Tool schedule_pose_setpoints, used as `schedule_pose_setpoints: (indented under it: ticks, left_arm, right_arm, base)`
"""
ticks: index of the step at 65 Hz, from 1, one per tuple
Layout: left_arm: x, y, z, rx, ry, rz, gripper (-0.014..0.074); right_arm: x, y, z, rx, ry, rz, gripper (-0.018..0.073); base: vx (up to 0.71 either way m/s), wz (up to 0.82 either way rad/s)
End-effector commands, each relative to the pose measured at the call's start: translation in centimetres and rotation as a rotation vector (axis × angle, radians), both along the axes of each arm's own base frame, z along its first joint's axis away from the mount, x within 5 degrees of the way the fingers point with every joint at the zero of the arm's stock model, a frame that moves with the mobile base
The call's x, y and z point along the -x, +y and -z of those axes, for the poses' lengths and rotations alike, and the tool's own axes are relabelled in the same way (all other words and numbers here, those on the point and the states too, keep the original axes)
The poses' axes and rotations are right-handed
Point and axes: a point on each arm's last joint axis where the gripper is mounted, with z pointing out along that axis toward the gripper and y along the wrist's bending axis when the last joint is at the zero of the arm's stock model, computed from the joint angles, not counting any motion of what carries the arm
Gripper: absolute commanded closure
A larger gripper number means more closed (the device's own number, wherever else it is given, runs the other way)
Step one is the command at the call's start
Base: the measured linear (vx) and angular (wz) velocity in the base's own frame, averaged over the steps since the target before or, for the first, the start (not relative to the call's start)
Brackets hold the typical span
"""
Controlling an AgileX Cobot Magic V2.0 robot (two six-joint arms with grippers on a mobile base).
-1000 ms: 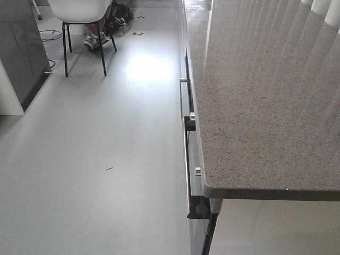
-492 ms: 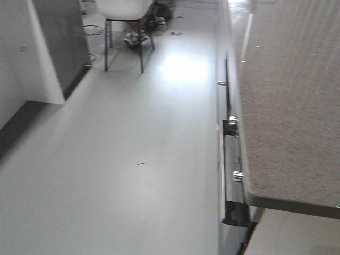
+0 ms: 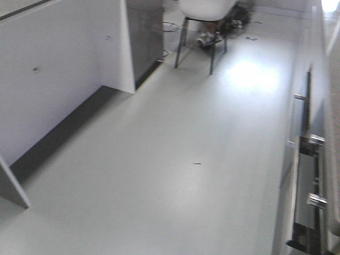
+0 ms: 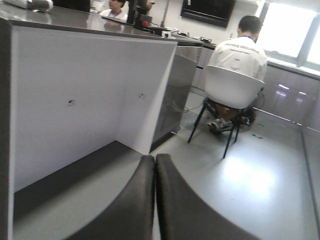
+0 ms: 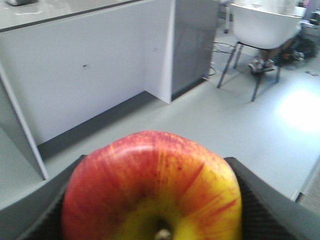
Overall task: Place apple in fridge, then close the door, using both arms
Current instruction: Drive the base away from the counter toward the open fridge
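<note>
The apple (image 5: 150, 185), red with a yellow patch round its stem, fills the bottom of the right wrist view. My right gripper (image 5: 152, 167) is shut on it, with a black finger pressed against each side. In the left wrist view my left gripper (image 4: 155, 162) is shut, its two dark curved fingers (image 4: 137, 200) touching along their length with nothing between them, held above the floor. The fridge and its door are out of view. Neither arm shows in the front view.
A white-panelled counter unit (image 3: 64, 69) with a grey side stands on the left. A person sits on a white chair (image 4: 232, 85) further down the aisle, cables on the floor beside it. Drawer fronts with metal handles (image 3: 311, 170) line the right edge. Grey floor (image 3: 175, 159) lies between.
The front view has swung left. The speckled countertop has slid out at the right, and the white counter unit has come in on the left. The chair has shifted right.
</note>
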Motion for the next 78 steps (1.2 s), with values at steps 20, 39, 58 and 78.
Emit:
schedule_pose_setpoints:
  ticks: [20, 39, 58, 78]
  left_arm:
    - [-0.05, -0.07, -1.11, 0.006, -0.072, 0.009, 0.0603]
    - [-0.05, -0.07, -1.11, 0.006, -0.072, 0.009, 0.0603]
    - [-0.05, -0.07, -1.11, 0.006, -0.072, 0.009, 0.0603]
    - [-0.05, -0.07, -1.11, 0.006, -0.072, 0.009, 0.0603]
  right_arm:
    - [-0.09, -0.03, -1.22, -0.024, -0.09, 0.011, 0.0458]
    - [-0.09, -0.03, -1.22, -0.024, -0.09, 0.011, 0.0458]
    - [-0.09, -0.02, -1.2, -0.023, -0.088, 0.01, 0.0458]
    - [-0.08, -0.02, -1.19, -0.023, -0.087, 0.01, 0.0458]
  base:
    - [0.0, 0.49]
    - [0.02, 0.34]
    - [0.03, 0.39]
    - [0.04, 0.52]
